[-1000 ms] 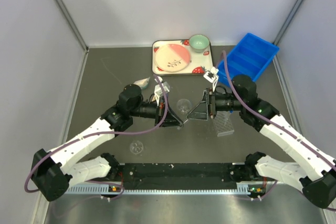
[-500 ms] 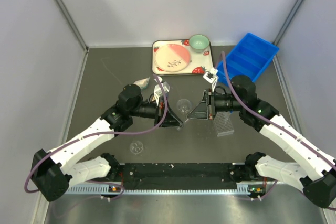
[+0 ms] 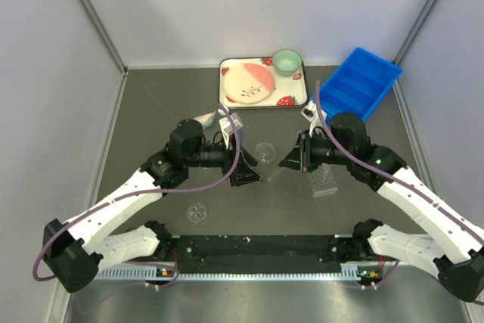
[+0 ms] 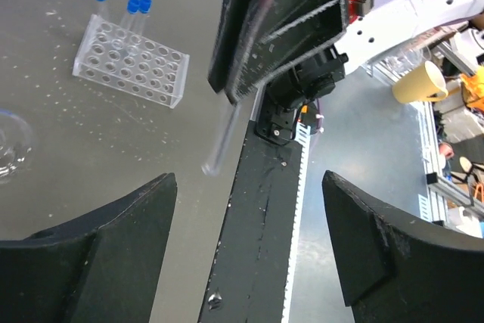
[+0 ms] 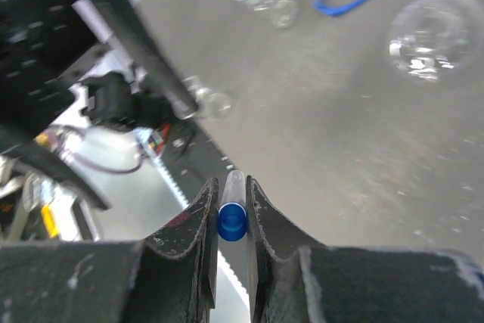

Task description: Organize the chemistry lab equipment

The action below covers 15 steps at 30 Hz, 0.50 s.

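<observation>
we hold the thin clear blue-capped tube by its cap in the right gripper, left gripper wide; it may pivot loose.

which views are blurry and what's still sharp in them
Left wrist view: the thin clear blue-capped tube in the right gripper is smeared, the clear rectangular tube rack crisp. Right wrist view: that tube is sharp, the round glass dish behind it soft. Top view: sharp throughout.
</observation>
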Motion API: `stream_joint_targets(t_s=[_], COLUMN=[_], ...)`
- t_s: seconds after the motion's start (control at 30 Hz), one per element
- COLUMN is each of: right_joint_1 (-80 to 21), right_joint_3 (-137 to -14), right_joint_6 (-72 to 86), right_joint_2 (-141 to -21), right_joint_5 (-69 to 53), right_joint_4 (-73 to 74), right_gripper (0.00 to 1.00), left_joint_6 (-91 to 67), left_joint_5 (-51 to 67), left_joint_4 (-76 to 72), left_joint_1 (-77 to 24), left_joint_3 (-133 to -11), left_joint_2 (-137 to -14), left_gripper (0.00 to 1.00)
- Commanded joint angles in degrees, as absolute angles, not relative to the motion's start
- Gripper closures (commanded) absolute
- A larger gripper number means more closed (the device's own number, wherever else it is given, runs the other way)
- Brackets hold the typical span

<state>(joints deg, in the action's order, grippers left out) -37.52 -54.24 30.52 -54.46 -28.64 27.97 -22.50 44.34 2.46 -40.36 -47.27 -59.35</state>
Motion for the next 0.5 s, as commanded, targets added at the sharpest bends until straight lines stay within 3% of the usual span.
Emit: stream_joint_targets(t_s=[0.0,0.2,0.47], right_joint_1=[-37.97,-37.44,-36.3], right_joint_3=[-57.22,-54.24,-49.84], right_joint_6=[27.16,32.59,40.42], right_joint_2=[-52.74,-51.59,-49.83], right_joint_5=[-8.32,13.06,25.22], right_joint_4=[36.9,44.99,48.25], right_gripper=[1.0,1.0,1.0], left_joint_6=[-19.08,-17.49,-17.4], left_joint_5=[39.03,35.07,35.24], left_joint_4=[7.81,12.3,12.83], left_joint_1=[-40.08,-40.17,-40.17], left_joint_3=[-49.66,-47.9,-45.7], left_joint_2=[-55.38,-51.69,-49.83], left_gripper=[0.17,0.15,0.15])
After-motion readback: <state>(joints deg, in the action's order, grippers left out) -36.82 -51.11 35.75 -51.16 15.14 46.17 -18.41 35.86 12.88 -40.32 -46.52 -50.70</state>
